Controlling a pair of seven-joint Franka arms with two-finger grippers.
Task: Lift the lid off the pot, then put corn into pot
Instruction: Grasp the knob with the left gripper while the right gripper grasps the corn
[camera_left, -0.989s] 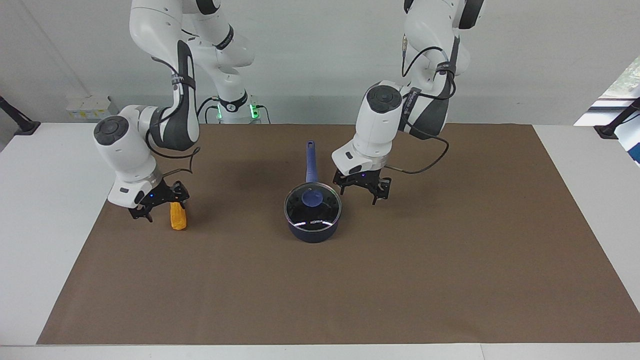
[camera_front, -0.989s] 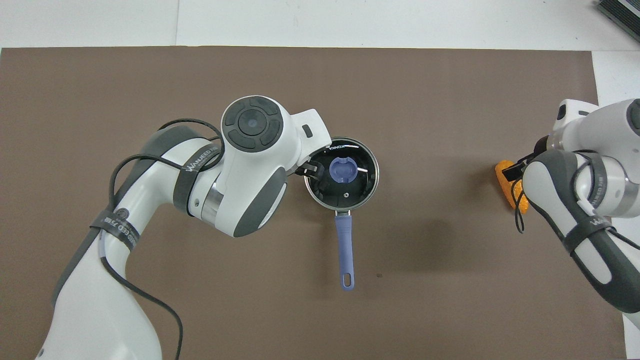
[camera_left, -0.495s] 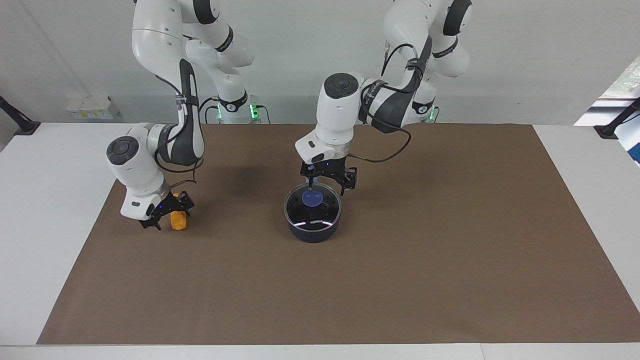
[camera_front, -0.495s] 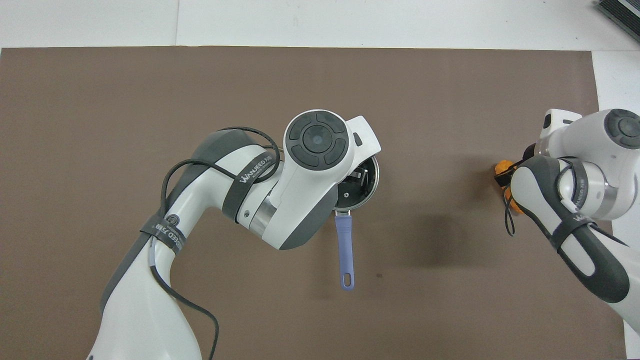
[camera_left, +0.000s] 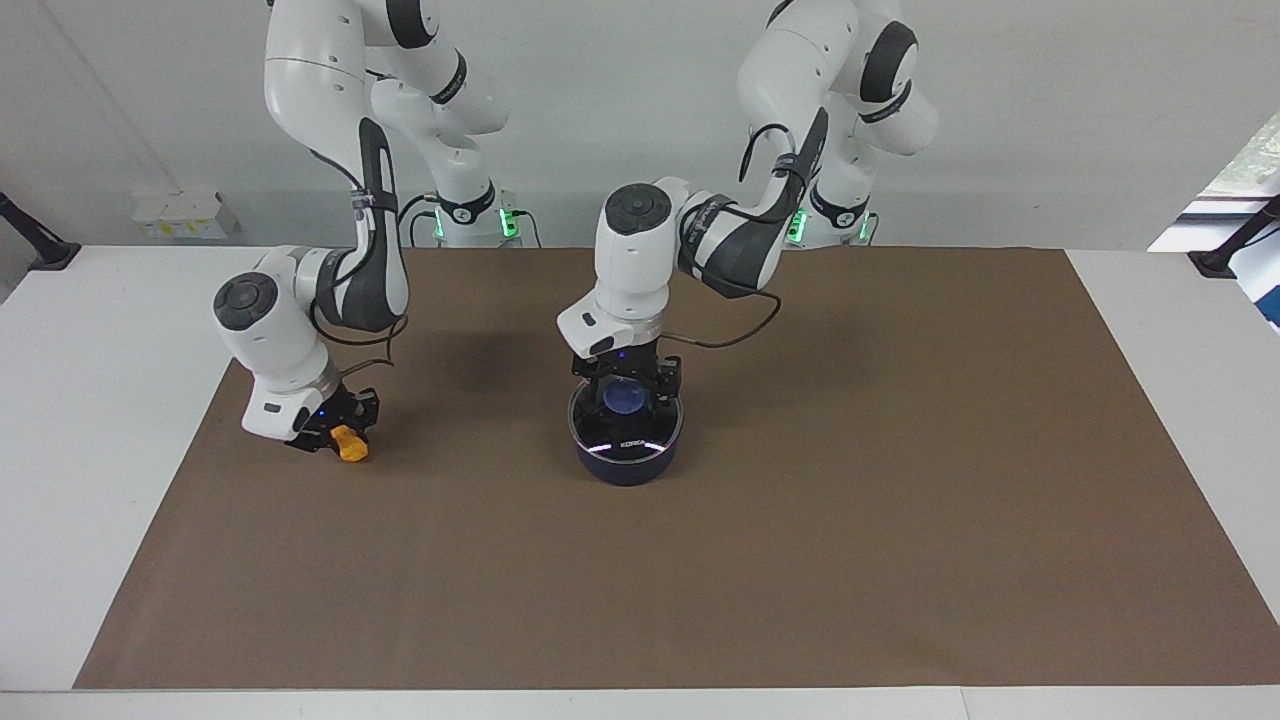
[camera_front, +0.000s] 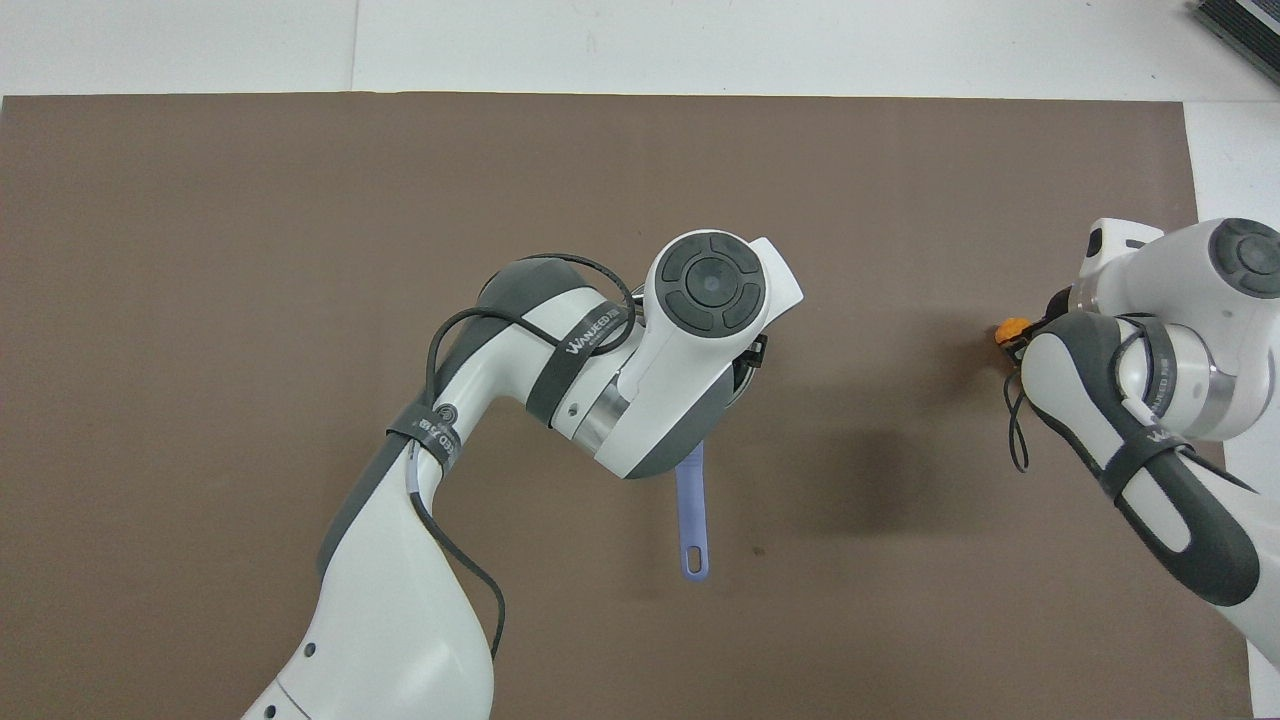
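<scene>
The dark navy pot (camera_left: 626, 466) stands mid-table with the glass lid (camera_left: 625, 437) on it. Its blue knob (camera_left: 627, 399) sits between the fingers of my left gripper (camera_left: 628, 392), which is open and lowered around the knob. In the overhead view my left wrist covers the pot, and only the pot's blue-purple handle (camera_front: 692, 510) shows, pointing toward the robots. The yellow-orange corn (camera_left: 351, 447) lies on the mat toward the right arm's end. My right gripper (camera_left: 334, 432) is down over it and hides most of it. A small bit of the corn (camera_front: 1010, 328) shows in the overhead view.
A brown mat (camera_left: 800, 550) covers most of the white table. Nothing else stands on it.
My left gripper swung from beside the pot to over the lid and came down around the knob. My right gripper sank lower over the corn and now covers more of it.
</scene>
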